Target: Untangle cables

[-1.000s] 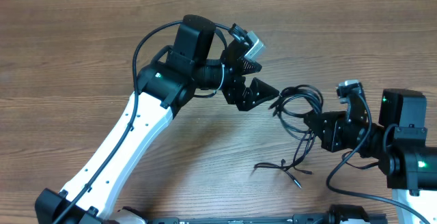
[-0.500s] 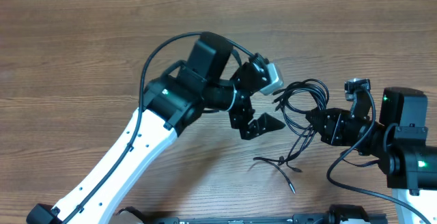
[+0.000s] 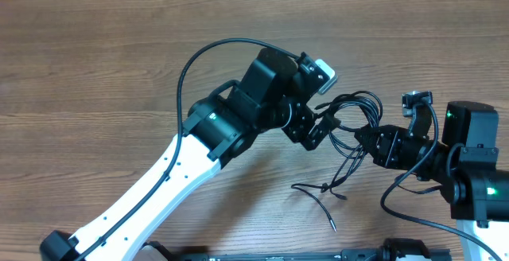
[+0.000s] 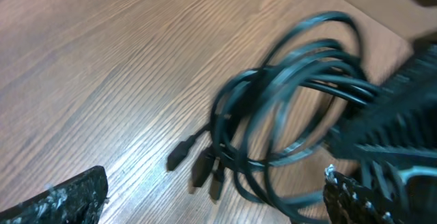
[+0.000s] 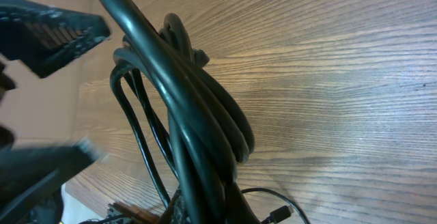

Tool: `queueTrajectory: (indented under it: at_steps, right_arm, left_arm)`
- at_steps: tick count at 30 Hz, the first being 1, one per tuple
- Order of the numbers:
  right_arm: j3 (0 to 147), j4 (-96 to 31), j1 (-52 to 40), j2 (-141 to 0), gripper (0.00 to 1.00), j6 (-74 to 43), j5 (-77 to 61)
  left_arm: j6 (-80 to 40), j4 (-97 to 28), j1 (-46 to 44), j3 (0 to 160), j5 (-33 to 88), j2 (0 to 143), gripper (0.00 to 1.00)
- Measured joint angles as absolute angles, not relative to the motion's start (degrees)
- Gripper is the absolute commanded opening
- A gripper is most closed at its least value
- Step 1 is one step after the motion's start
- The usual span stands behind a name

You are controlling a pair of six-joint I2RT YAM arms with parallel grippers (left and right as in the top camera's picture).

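The cables (image 3: pixel 350 116) are a tangle of thin black loops at the right of the table, with loose plug ends trailing toward the front (image 3: pixel 322 191). My right gripper (image 3: pixel 368 138) is shut on the bundle's right side. In the right wrist view the cables (image 5: pixel 201 115) rise as a thick coil out of that gripper (image 5: pixel 205 214). My left gripper (image 3: pixel 318 127) is open at the bundle's left edge. In the left wrist view the cable loops (image 4: pixel 287 94) and several plug ends (image 4: pixel 201 168) lie just ahead of the left gripper (image 4: pixel 215 200), whose fingertips (image 4: pixel 68 197) stand far apart.
The wooden table (image 3: pixel 95 70) stretches left and back. The left arm's white link (image 3: pixel 159 189) crosses the front left. The right arm's black body (image 3: pixel 469 165) fills the right edge. One loose cable end (image 3: pixel 330 223) lies near the front edge.
My left arm has swung right until its gripper reached the cable bundle, and its jaws have opened a little wider. The right gripper has kept its hold; the loose ends have shifted slightly.
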State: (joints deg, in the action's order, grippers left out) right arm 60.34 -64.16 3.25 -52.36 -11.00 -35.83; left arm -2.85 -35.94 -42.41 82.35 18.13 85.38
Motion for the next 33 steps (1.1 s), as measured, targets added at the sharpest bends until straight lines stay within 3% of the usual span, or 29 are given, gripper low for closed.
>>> queueTrajectory:
  at_steps: [6,10,14,20,22,24,29,33]
  right_arm:
    - [60.4,-63.8,3.2,-52.4,0.04,-11.8,-35.8]
    - [60.4,-63.8,3.2,-52.4,0.04,-12.0,-35.8]
    - [60.4,-63.8,3.2,-52.4,0.04,-12.0,-35.8]
    - [60.3,-63.8,3.2,-52.4,0.04,-12.0,-36.5]
    - [60.3,-63.8,3.2,-52.4,0.04,-12.0,-37.1]
    - [60.4,-63.8,3.2,-52.4,0.04,-12.0,-37.4]
    - [60.4,-63.0,3.2,-52.4,0.04,-12.0,-38.4]
    - [60.3,-62.3,3.2,-52.4,0.04,-12.0,-38.6]
  left_arm:
    - [-5.8,-33.8,-43.6,82.3,16.4,88.1,0.88]
    - [-7.3,-32.8,-45.2,82.3,14.0,88.2,0.73]
    - [-7.8,-32.7,-45.3,82.3,13.0,88.2,0.64]
    - [-8.0,-32.7,-45.3,82.3,12.6,88.2,0.64]
    - [-8.0,-32.7,-45.3,82.3,12.7,88.2,0.55]
    - [-8.1,-32.7,-45.3,82.3,12.9,88.2,0.34]
    - [-9.5,-32.5,-45.5,82.3,14.2,88.2,0.05]
    - [-10.0,-32.0,-45.6,82.3,15.0,88.2,0.04]
